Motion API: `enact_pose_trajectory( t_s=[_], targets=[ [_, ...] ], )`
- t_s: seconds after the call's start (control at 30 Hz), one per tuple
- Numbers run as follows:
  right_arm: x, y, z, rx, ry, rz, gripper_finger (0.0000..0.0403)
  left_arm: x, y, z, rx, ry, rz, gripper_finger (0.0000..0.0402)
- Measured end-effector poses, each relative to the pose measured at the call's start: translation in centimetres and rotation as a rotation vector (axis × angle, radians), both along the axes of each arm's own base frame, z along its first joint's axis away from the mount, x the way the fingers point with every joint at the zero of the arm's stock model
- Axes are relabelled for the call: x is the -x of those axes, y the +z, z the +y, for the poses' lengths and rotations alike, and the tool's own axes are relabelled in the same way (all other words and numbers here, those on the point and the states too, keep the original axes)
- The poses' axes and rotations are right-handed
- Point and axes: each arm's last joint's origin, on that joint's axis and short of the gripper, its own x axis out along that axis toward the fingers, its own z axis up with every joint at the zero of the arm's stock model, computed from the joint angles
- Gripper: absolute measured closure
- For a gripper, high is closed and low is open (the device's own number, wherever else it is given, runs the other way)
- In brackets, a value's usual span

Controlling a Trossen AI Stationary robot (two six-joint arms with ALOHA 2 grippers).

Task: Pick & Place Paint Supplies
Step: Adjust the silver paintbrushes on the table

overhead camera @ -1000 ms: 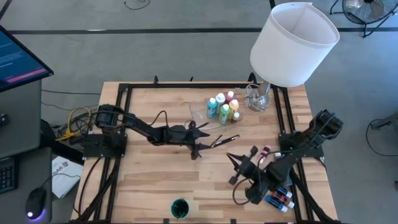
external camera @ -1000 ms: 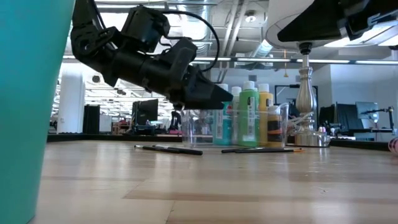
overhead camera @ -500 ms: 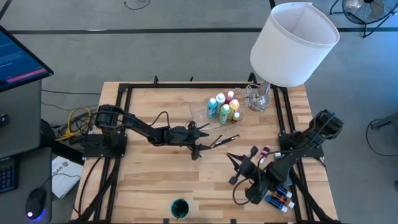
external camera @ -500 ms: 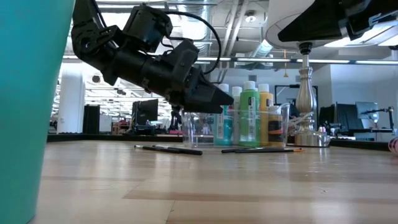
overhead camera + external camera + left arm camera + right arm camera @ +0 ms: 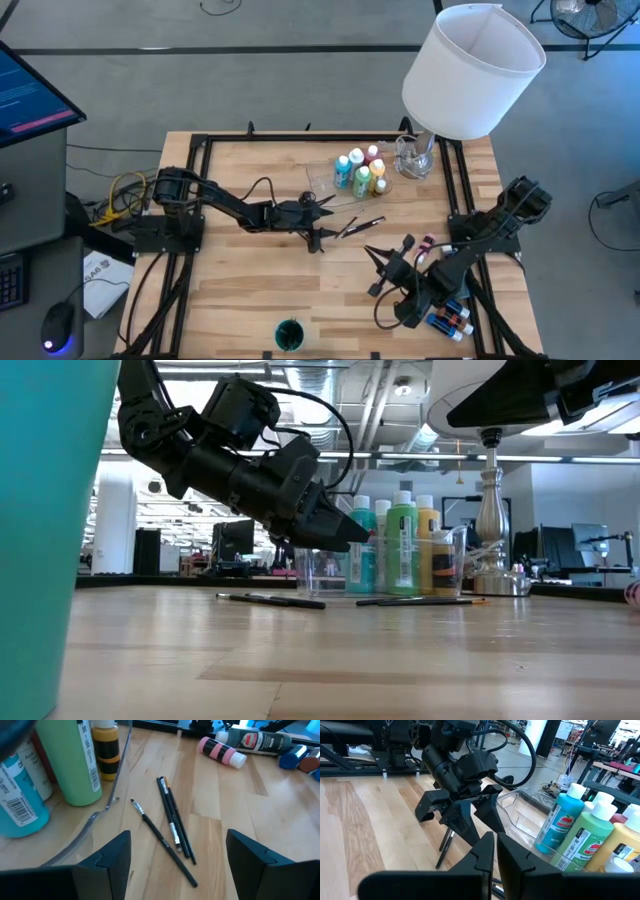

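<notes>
Lighting's pretty even and bright from overhead, so the wooden surface [image 5: 250,290] only gets soft, faint shadows under the arms. In the low view the ceiling lights [image 5: 300,372] blow out a bit, and the teal cup [image 5: 45,530] right at the lens is a blurry slab. The left wrist view is soft at its near edge, where the pincer fingers [image 5: 112,857] blur.

Looks like an open-plan robotics lab or workshop. Exposed ducts and pipes [image 5: 380,390] under the ceiling, strip lighting, grey concrete floor [image 5: 250,90]. Butcher-block table [image 5: 250,300] in a black metal frame [image 5: 205,140], loose cables [image 5: 120,195] at 9 o'clock, lit monitor [image 5: 30,90] at 10 o'clock, more screens and benches [image 5: 235,545] beyond.
</notes>
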Motion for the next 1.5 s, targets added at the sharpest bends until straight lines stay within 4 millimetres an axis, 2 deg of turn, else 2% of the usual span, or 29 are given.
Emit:
enact_pose_trajectory(
  t_s=[0.37,0.7,0.93,1.03,1.23,1.33,1.5],
  targets=[
    [0.0,0.0,0.0,0.003,0.000,0.003,0.0388,0.1,-0.2,0.5,-0.021,0.058,0.026,0.0180],
    [0.0,0.0,0.0,0.003,0.000,0.003,0.0388,0.2,-0.2,1.9,-0.018,0.088,0.024,0.0180],
    [0.0,0.0,0.0,0.003,0.000,0.003,0.0388,0.0,0.1,0.9,-0.006,0.047,-0.008,0.0180],
    [0.0,0.0,0.0,0.002,0.000,0.003,0.0388,-0.8,-0.3,0.2,-0.015,0.050,-0.015,0.0180],
    [0.1,0.0,0.1,0.003,0.006,0.003,0.0388,-4.5,-3.2,-1.6,-0.041,0.034,0.021,0.0181],
    [0.3,0.0,0.4,0.003,0.015,0.001,0.0388,-5.9,-3.4,-2.1,-0.064,0.044,0.002,0.0177],
    [0.6,0.0,0.7,0.005,0.026,0.000,0.0388,-6.5,-3.7,-1.9,-0.075,0.070,0.006,0.0167]
  ],
)
